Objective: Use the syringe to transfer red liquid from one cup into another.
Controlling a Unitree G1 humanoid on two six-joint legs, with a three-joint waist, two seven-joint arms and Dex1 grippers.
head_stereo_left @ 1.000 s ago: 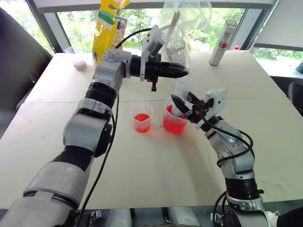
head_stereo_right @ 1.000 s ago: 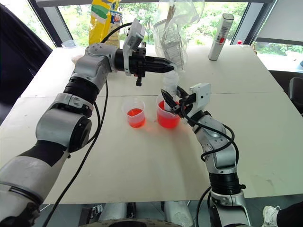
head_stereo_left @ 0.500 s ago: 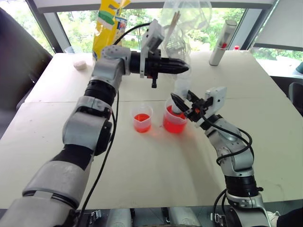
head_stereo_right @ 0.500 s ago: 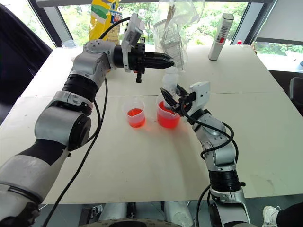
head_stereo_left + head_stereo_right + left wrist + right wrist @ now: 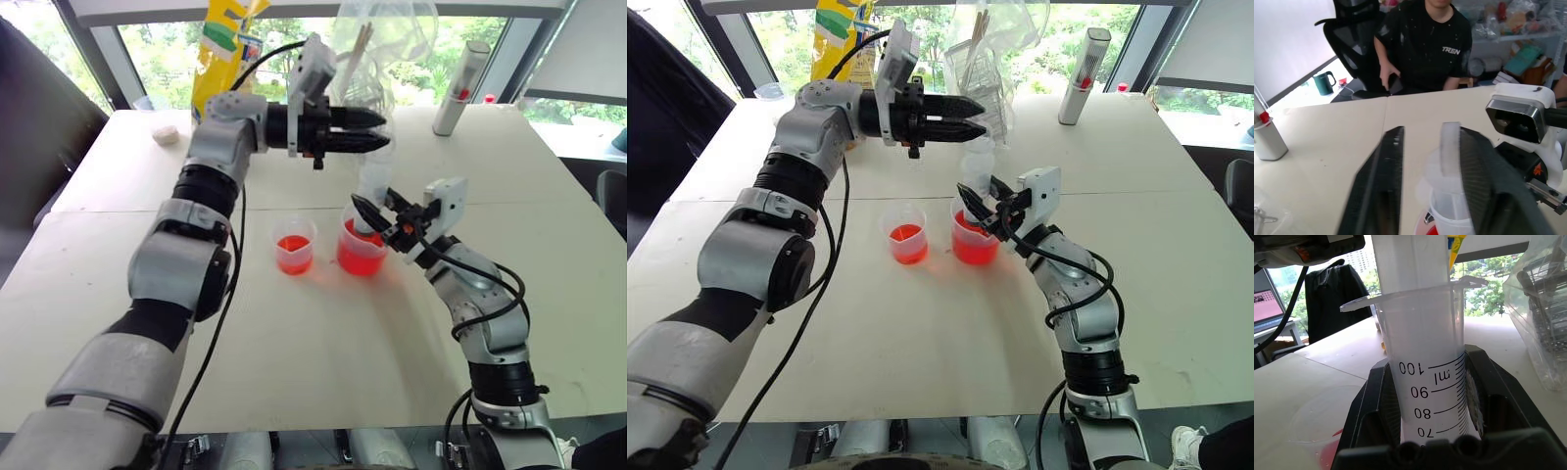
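The syringe stands upright with its tip in the larger spouted cup, which holds red liquid. My right gripper is shut on the barrel just above the rim; the right wrist view shows the printed graduations of the syringe between its fingers. My left gripper points level at the syringe's top and is open. In the left wrist view the white plunger stands between its fingers, close to one of them. The smaller cup, to the left, also holds some red liquid.
At the table's far edge stand a yellow bag, a clear plastic bag and a grey capped cylinder. A small white lump lies at the far left. A person in a black shirt sits beyond the table.
My left gripper's fingers, shut a second ago, have parted at the top of the syringe. The right gripper and both cups have kept still.
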